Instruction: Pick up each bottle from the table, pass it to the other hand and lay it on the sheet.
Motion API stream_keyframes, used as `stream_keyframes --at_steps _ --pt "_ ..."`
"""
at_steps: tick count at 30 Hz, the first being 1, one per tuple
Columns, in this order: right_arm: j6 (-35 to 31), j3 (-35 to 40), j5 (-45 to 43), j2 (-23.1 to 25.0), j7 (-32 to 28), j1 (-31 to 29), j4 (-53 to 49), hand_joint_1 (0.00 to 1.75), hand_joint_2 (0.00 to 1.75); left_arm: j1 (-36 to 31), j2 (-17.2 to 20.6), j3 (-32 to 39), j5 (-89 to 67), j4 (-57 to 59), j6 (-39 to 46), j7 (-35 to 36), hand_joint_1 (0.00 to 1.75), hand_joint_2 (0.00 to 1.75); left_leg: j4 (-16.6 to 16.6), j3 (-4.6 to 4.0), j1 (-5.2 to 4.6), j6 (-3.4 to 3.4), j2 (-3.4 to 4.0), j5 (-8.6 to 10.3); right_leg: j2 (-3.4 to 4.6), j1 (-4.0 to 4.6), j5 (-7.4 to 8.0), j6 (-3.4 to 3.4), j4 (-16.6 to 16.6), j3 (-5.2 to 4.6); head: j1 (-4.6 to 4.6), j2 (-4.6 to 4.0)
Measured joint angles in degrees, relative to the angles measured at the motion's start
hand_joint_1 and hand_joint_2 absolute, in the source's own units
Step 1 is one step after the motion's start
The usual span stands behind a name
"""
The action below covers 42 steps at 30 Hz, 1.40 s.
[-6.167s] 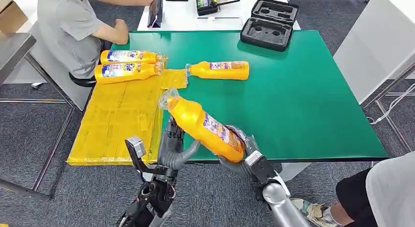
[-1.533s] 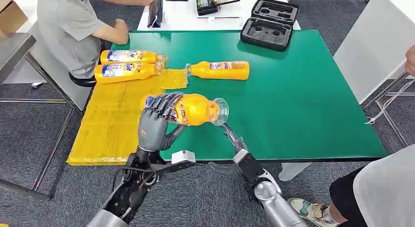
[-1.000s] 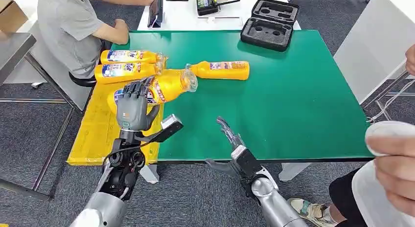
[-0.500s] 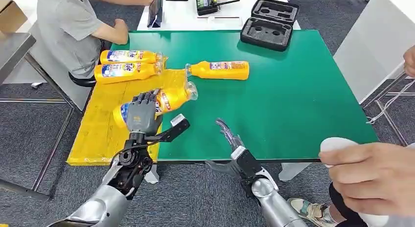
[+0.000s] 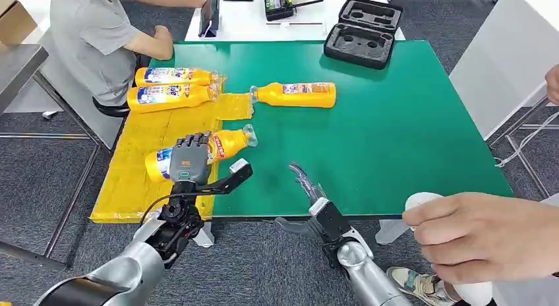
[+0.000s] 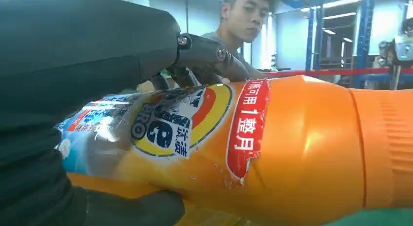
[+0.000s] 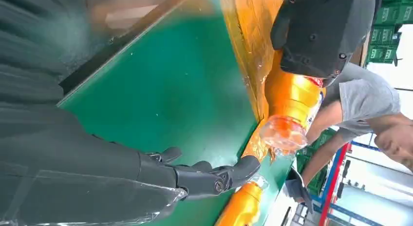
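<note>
Over the last second and a half my left hand [image 5: 190,159] has carried the orange plastic detergent bottle [image 5: 205,150] from mid-frame down to the left, and it is still clamped round the labelled middle, the bottle low over the right edge of the crinkled yellow plastic sheet [image 5: 142,181], its clear cap pointing right over the green surface [image 5: 395,134]. I judge the hand-over done and only the release left. Right of it, lower centre, my right hand [image 5: 304,181] has drawn back and hovers with fingers apart, holding nothing. Counting bottles: four, namely two lying on the sheet at upper left, one in my hand, and one yet to be picked up, on the green surface at top centre.
</note>
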Motion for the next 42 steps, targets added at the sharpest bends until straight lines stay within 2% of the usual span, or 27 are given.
stream_keyframes --at_steps 15,34,35,36,37,38,39,40,42 --pt "0.15 0.02 -0.85 0.66 0.00 -0.01 0.81 0.00 1.75 -1.74 2.69 -8.77 0.09 2.87 -4.64 2.74 1.75 1.75 0.00 0.00 0.00 0.00 0.00 0.00 0.00 0.00 0.00 0.00 0.01 0.00 0.00 0.00" --pt "0.55 0.00 -1.27 1.27 0.00 -0.34 1.82 0.00 1.75 -2.30 3.67 -9.31 3.13 4.81 -12.99 -0.24 1.75 1.75 0.00 0.00 0.00 0.00 0.00 0.00 0.00 0.00 0.00 0.00 0.00 0.00 -0.02 0.00" --pt "0.55 -0.02 -1.29 1.27 0.00 -0.34 1.88 0.00 1.75 -2.34 3.67 -9.31 3.13 4.81 -13.05 -0.26 1.61 1.75 0.00 0.00 0.00 0.00 0.00 0.00 0.00 0.00 0.00 0.00 0.00 0.00 0.00 0.00" --pt "0.55 -0.04 -1.36 1.27 0.00 -0.34 1.90 0.00 1.75 -2.36 3.67 -9.31 3.13 4.81 -13.14 -0.26 1.36 1.75 0.00 0.00 0.00 0.00 0.00 0.00 0.00 0.00 0.00 0.00 0.00 0.00 0.00 0.00" --pt "0.55 -0.09 -1.42 1.27 0.00 -0.34 1.97 0.00 1.75 -2.38 3.67 -9.31 3.10 4.81 -13.23 -0.26 1.26 1.75 0.00 0.01 0.00 0.00 0.00 0.00 0.00 0.00 0.00 0.00 0.00 0.00 -0.02 0.00" --pt "0.55 -0.15 -1.44 1.27 0.00 -0.34 2.03 0.00 1.75 -2.41 3.67 -9.31 3.02 4.81 -13.36 -0.26 0.58 1.75 0.00 0.01 0.00 0.00 0.00 0.00 0.00 0.00 0.00 0.00 0.00 0.01 0.00 0.00" --pt "0.55 -0.20 -1.44 1.29 0.00 -0.34 2.12 0.00 1.75 -2.45 3.67 -9.31 2.91 4.81 -13.47 -0.24 0.21 1.75 0.00 0.01 0.00 0.00 0.00 0.01 0.00 0.00 0.00 0.00 0.00 0.01 0.00 0.00" --pt "0.55 -0.22 -1.46 1.29 0.00 -0.34 2.21 0.00 1.75 -2.49 3.67 -9.31 2.86 4.81 -13.40 -0.15 0.07 1.75 0.00 0.01 0.00 0.01 0.00 0.01 0.00 0.00 0.00 0.00 0.00 0.01 0.00 0.00" --pt "0.55 -0.24 -1.49 1.31 0.00 -0.34 2.36 0.00 1.75 -2.47 3.67 -9.31 2.84 4.81 -13.01 -0.04 0.00 1.75 0.00 0.01 0.00 0.01 0.00 0.01 0.00 0.00 0.00 0.00 0.00 0.00 0.00 0.00"
